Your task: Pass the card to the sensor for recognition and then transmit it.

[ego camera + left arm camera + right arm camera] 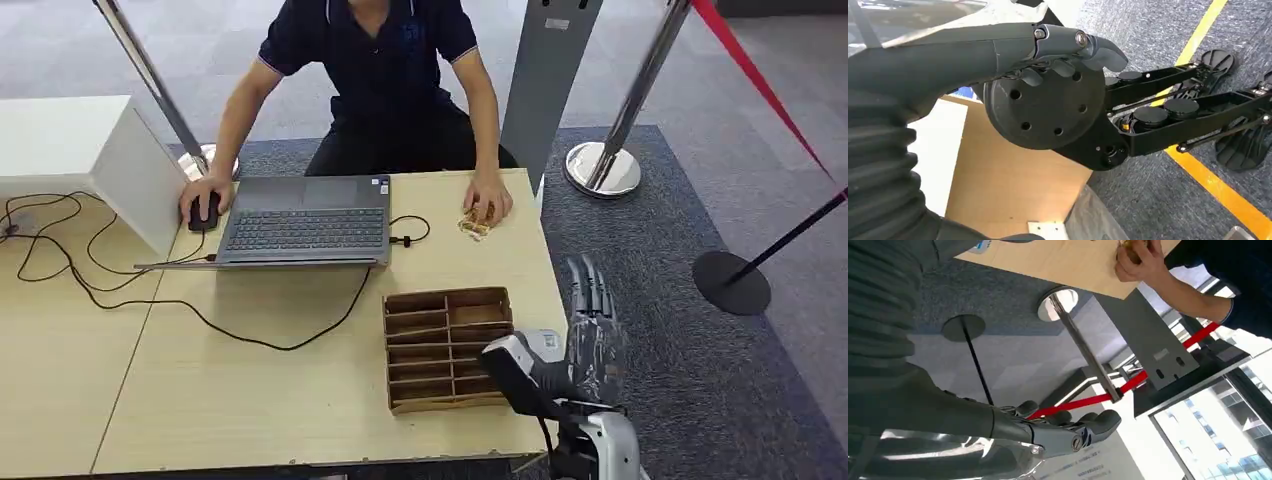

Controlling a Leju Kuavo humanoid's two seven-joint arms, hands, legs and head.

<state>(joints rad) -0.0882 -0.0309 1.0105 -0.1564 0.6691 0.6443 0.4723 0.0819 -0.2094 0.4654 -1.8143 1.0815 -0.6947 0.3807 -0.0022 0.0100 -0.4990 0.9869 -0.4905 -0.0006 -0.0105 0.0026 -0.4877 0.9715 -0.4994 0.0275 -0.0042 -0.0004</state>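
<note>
Since the right hand (590,330) stands beside the right edge of the table (250,400) with its fingers straight, spread and holding nothing, the step in hand is judged to be collecting the card. The card cannot be identified with certainty. A small yellowish item (472,227) lies under the person's hand (488,205) near the far right corner of the table and may be it. The divided cardboard tray (447,295), just beside the right hand, shows no card in its slots.

To do the step well, bring the hand in over the table edge, level and slow, clear of the tray wall. Close the fingers only once the card sits between them. Which device is the sensor cannot be told.

The left hand (1063,50) hangs low beside the robot's body, open and holding nothing.

The table is pale wood. From left to right it bears a white box (90,150), loose black cables (60,250), a mouse (203,212) under the person's other hand, a laptop (305,225) and the tray. Beyond the table, on grey carpet (680,350), stand a grey panel (545,80), a chrome post (602,168) and a red belt (750,70).
</note>
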